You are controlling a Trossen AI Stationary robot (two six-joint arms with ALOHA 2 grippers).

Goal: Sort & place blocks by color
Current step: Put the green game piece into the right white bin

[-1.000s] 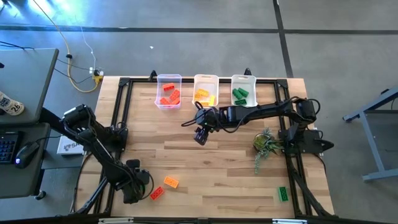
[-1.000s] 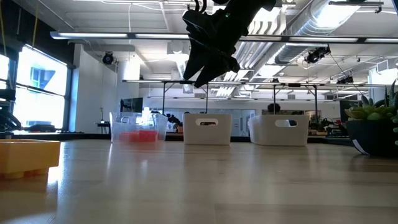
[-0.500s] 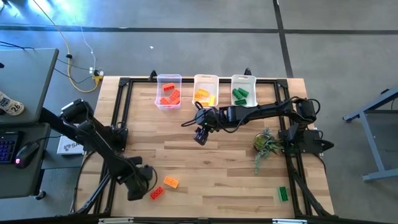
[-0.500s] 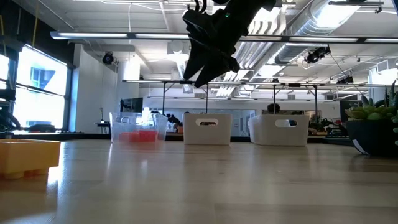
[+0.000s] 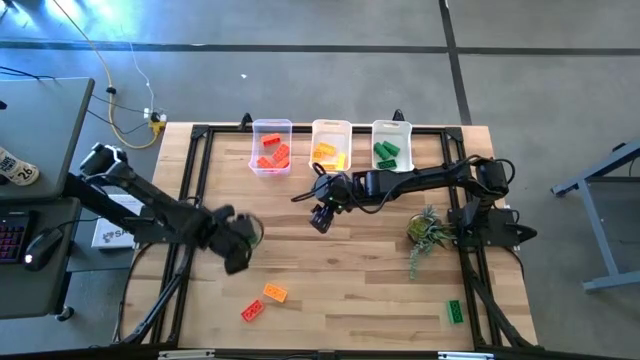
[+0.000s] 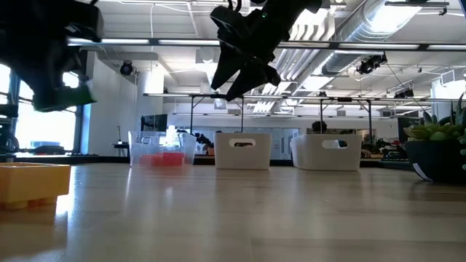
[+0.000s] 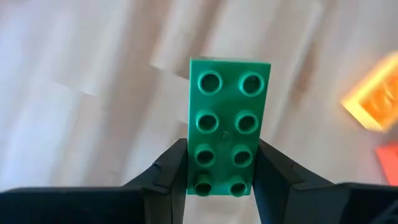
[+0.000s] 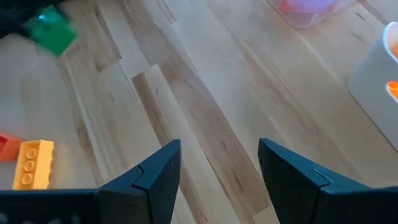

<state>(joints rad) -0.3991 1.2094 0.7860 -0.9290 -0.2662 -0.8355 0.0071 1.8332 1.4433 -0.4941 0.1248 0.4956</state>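
Note:
My left gripper (image 5: 238,245) hangs over the table's left half, shut on a green block (image 7: 227,118). The block also shows in the right wrist view (image 8: 53,31) and in the low view (image 6: 76,94). My right gripper (image 5: 320,218) stands open above the table's middle, in front of the bins, with nothing between its fingers (image 8: 158,177). An orange-yellow block (image 5: 275,293) and a red block (image 5: 252,311) lie flat near the front edge. Another green block (image 5: 455,311) lies at the front right. My left gripper pinches the green block between its two fingers, one on each long side, at the block's end nearest the wrist (image 7: 227,180). The rest of the block sticks out past the fingertips, its studs toward the camera. It is lifted clear of the table.
Three bins stand in a row at the far edge: a clear one with red blocks (image 5: 271,148), a white one with orange-yellow blocks (image 5: 331,145), a white one with green blocks (image 5: 391,145). A small green potted plant stands at the right, near the right arm's base.
My left gripper has risen from the table's front left corner and gone toward the far edge and a little to the right. It has come into the low view with the green block in its fingers. My right gripper has kept still.

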